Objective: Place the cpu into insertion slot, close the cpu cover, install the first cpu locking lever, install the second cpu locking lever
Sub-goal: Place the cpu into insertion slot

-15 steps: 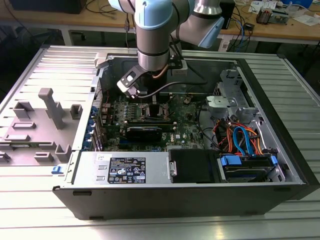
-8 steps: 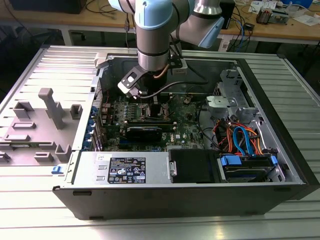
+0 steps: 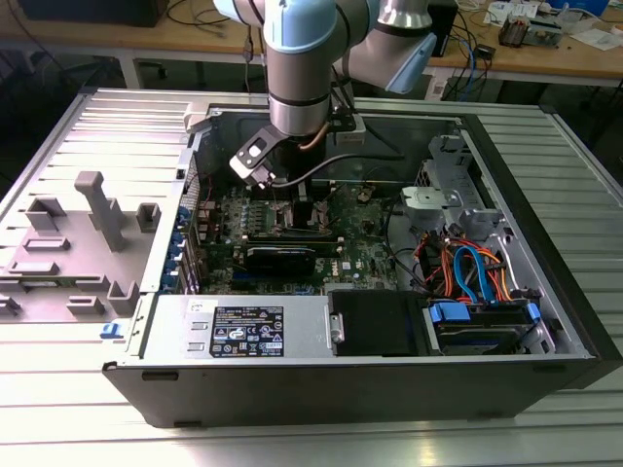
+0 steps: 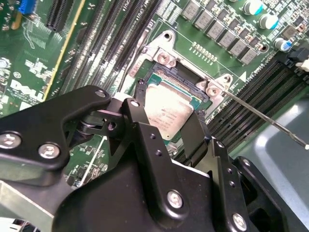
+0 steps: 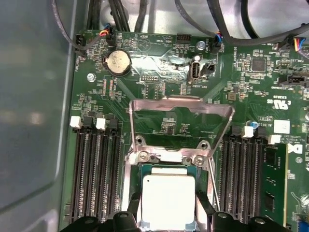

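Observation:
The cpu (image 5: pixel 168 197), a small square chip with a silver-grey top, is held just above the insertion slot (image 5: pixel 145 155) on the green motherboard (image 5: pixel 159 63). My gripper (image 5: pixel 169 212) straddles it, a black finger (image 5: pixel 134 209) pressed to each side edge, so it is shut on the cpu. Beyond the socket, the cpu cover (image 5: pixel 179 102), a thin silver frame, stands swung up and open. In the second wrist view the gripper (image 4: pixel 169 121) brackets the same cpu (image 4: pixel 166 110), and a thin lever rod (image 4: pixel 263 118) juts out from the socket corner. In the exterior view the gripper (image 3: pixel 297 209) is low inside the computer case (image 3: pixel 292 375).
Long black memory slots (image 5: pixel 94 169) flank the socket on both sides. Cables (image 3: pixel 467 268) and a drive bay (image 3: pixel 453 199) fill the case toward the exterior view's right. A grey parts fixture (image 3: pixel 88 229) lies outside the case at the exterior view's left.

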You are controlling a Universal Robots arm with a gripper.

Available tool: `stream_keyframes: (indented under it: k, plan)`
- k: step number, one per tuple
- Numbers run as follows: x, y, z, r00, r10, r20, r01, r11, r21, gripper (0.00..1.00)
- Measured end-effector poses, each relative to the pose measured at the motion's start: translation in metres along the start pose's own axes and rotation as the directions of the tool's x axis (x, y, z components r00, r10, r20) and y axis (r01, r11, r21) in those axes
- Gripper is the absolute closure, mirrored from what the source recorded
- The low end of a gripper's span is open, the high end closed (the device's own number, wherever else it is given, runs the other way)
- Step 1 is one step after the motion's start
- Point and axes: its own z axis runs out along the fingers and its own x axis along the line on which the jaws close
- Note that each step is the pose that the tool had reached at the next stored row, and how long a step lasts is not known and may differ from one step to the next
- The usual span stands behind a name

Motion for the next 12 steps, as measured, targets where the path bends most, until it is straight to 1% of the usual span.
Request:
stream_keyframes:
  k: [1, 3, 6, 8, 12]
  plan:
    - [0.0001, 0.0001, 0.0, 1.0, 0.0, 0.0005, 0.0, 1.0, 0.0, 0.46]
    - [0.0003, 0.0, 0.0001, 1.0, 0.002, -0.0016, -0.002, 1.0, -0.0001, 0.46]
    - [0.0002, 0.0001, 0.0, 1.0, 0.008, -0.0025, -0.008, 1.0, 0.0003, 0.46]
    - [0.0003, 0.0001, 0.0, 0.9999, 0.014, -0.0041, -0.014, 0.9999, 0.0037, 0.46]
    - [0.0003, 0.0, 0.0, 0.9998, 0.015, -0.0103, -0.015, 0.9998, 0.0099, 0.46]
